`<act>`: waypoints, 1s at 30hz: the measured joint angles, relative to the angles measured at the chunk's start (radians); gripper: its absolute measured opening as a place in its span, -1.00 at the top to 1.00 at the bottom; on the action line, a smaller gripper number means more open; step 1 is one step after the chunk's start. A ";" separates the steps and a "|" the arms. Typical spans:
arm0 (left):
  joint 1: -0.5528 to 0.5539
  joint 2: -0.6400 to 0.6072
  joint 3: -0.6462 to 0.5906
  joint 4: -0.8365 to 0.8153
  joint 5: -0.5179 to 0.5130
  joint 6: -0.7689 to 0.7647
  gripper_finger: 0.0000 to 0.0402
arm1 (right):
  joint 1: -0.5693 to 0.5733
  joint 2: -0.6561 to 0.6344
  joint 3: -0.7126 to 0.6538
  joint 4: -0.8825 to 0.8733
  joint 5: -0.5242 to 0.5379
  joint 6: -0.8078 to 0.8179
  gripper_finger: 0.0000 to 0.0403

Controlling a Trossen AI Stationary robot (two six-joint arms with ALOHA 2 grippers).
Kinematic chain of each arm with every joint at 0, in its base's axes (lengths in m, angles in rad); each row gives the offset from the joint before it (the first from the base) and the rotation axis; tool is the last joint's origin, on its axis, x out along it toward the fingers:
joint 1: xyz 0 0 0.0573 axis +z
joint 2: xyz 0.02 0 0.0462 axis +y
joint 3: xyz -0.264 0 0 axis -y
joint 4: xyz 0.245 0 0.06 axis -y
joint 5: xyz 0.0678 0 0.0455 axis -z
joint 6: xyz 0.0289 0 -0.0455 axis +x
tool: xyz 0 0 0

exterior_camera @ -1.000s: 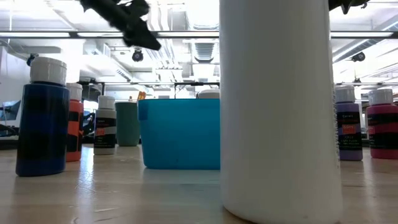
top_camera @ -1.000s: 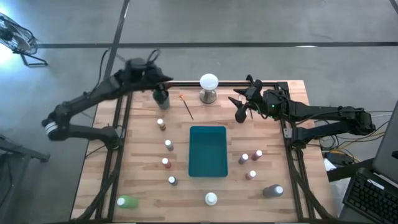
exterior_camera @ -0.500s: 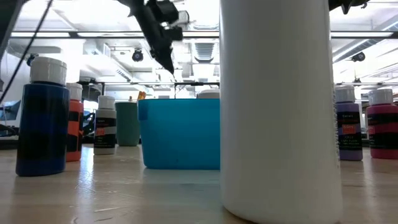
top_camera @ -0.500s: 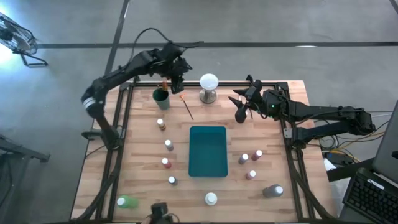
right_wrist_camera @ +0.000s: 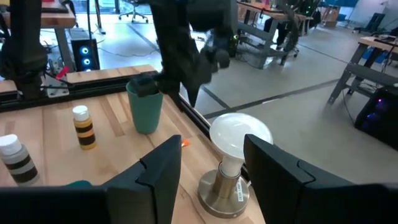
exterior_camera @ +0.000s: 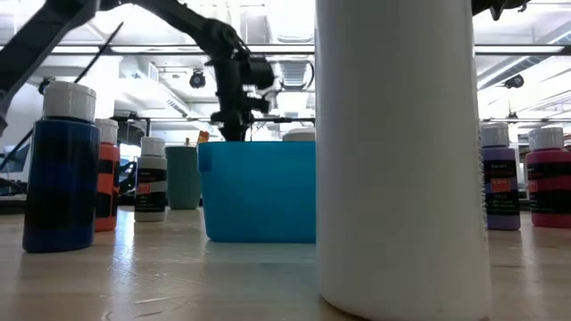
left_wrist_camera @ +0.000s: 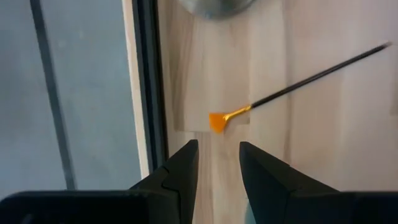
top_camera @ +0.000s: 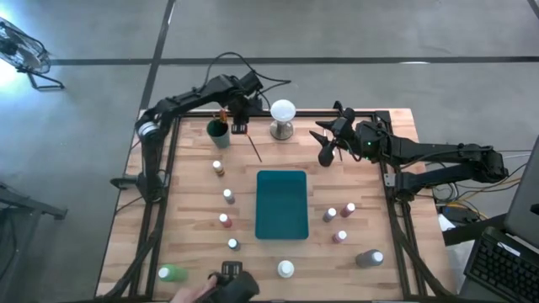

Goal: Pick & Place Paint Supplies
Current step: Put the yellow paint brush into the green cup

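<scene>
Hovering open-jawed over the orange-tipped brush (left_wrist_camera: 292, 85) lying near the table's far edge, the left gripper (left_wrist_camera: 216, 165) risks pinching bare wood if it descends short of the thin handle.

The brush (top_camera: 253, 144) lies between the cup (top_camera: 218, 132) and the ball (top_camera: 282, 118), behind the tray (top_camera: 281, 204).

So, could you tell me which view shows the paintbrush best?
The left wrist view: the paintbrush lies whole, bristles before the open left gripper. The high view shows a thin line, the right wrist only its tip, the low none.
</scene>
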 joint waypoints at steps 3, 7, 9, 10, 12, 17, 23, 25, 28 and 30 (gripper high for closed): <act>0.018 0.028 0.000 0.001 -0.012 -0.010 0.39 | 0.000 0.000 0.000 0.000 0.000 -0.004 0.16; 0.037 0.048 0.000 0.010 -0.017 -0.050 0.28 | -0.002 0.000 0.000 0.000 0.000 -0.011 0.16; 0.038 0.063 0.000 0.009 -0.022 -0.057 0.17 | -0.006 0.000 0.000 0.000 0.000 -0.012 0.16; 0.038 0.070 0.000 0.013 -0.028 -0.056 0.12 | -0.009 0.000 0.000 0.000 0.000 -0.012 0.16; 0.037 0.082 0.000 0.029 -0.045 -0.045 0.02 | -0.011 0.000 0.000 0.000 0.000 -0.011 0.16; 0.036 0.103 0.000 0.040 -0.055 0.073 -0.08 | -0.010 0.000 -0.005 -0.002 0.000 -0.008 0.16; 0.037 0.128 0.000 0.039 0.004 0.081 -0.09 | -0.010 0.000 -0.018 -0.027 -0.001 -0.003 0.16; 0.037 0.140 0.000 0.039 0.018 0.070 -0.09 | -0.010 0.000 -0.023 -0.026 -0.001 -0.002 0.16; 0.041 0.158 0.000 0.039 0.020 0.053 -0.09 | -0.010 0.000 -0.032 -0.024 -0.001 0.005 0.16; 0.045 0.170 0.000 0.038 0.020 0.040 -0.09 | -0.010 0.000 -0.039 -0.025 -0.001 0.011 0.16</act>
